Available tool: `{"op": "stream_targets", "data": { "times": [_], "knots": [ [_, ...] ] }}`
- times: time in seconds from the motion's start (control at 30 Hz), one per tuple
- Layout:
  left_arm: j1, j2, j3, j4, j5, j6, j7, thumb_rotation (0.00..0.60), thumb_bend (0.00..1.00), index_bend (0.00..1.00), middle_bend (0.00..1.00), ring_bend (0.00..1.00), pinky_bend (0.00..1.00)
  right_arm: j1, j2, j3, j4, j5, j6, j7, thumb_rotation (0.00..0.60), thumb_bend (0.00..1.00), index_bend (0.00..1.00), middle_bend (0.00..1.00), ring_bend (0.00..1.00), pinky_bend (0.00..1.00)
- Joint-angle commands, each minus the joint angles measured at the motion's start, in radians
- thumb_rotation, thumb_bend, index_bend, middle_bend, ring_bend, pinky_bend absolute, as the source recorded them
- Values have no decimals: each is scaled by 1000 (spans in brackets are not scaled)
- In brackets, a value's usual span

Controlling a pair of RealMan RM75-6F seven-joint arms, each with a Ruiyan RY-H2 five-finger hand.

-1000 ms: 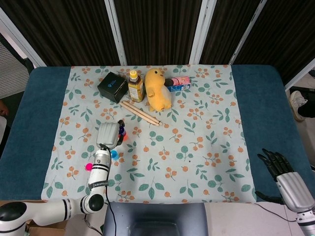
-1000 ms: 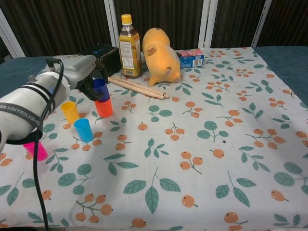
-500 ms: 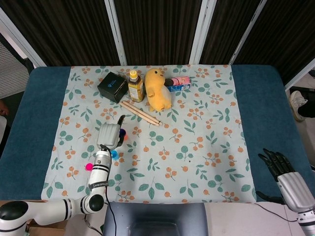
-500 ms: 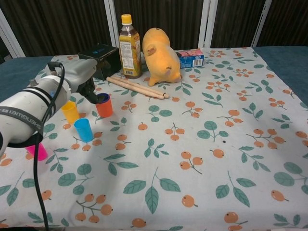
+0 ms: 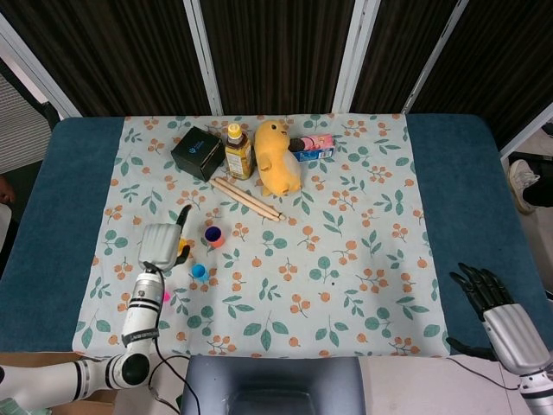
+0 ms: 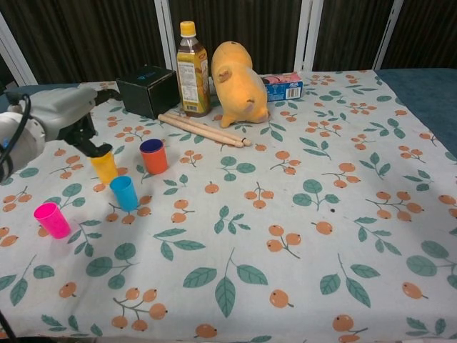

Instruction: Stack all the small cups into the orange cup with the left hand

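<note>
The orange cup [image 6: 154, 158] [image 5: 213, 235] stands upright on the floral cloth with a dark blue cup [image 6: 151, 146] nested inside it. Left of it stands a yellow cup [image 6: 105, 166]. A light blue cup [image 6: 124, 192] [image 5: 199, 271] and a pink cup [image 6: 52, 219] stand nearer the front. My left hand [image 6: 66, 119] [image 5: 162, 243] hovers at the yellow cup, holding nothing. Its fingertips reach down to the cup's rim on the left side, and in the head view it hides most of that cup. My right hand [image 5: 494, 303] rests off the table's front right corner with fingers apart and empty.
At the back stand a black box [image 6: 148, 88], a yellow-capped bottle [image 6: 192, 69], a yellow plush toy [image 6: 239, 83] and a pink-and-blue carton [image 6: 284, 86]. Two wooden sticks [image 6: 203, 130] lie just behind the orange cup.
My left hand lowered the dark blue cup into the orange cup, let it go, then moved left to the yellow cup. The right hand has stayed put.
</note>
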Motion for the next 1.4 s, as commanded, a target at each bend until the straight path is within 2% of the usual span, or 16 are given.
{"op": "stream_targets", "data": {
  "times": [0.03,0.3,0.5,0.8,1.0,1.23,1.4],
  "knots": [
    [20,12,26,30,3,-22,-33,600,349,130,1000,1000,1000,0,-1,-1,-1,-1,0,-2,600,117,0,0,0,0],
    [34,-3,45,105,10,-81,-110,600,348,168,1000,1000,1000,1,-4,0,-1,0,-5,-10,600,118,0,0,0,0],
    [30,-29,49,152,16,-111,-137,600,350,271,1000,1000,1000,0,-4,1,-2,2,-3,-10,600,117,0,0,0,0],
    [24,-45,38,199,11,-140,-163,600,353,339,1000,1000,1000,1,-6,2,-1,4,-6,-15,600,118,0,0,0,0],
    [21,-46,35,218,15,-154,-174,600,353,442,1000,1000,1000,0,-8,4,-2,8,-7,-20,600,118,0,0,0,0],
    [18,-45,31,227,10,-165,-179,600,350,509,1000,1000,1000,0,-10,4,-4,11,-12,-28,600,118,0,0,0,0],
    [19,-22,18,192,19,-157,-188,600,346,551,1000,1000,1000,2,-11,4,-4,12,-16,-30,600,117,0,0,0,0]
  ]
}}
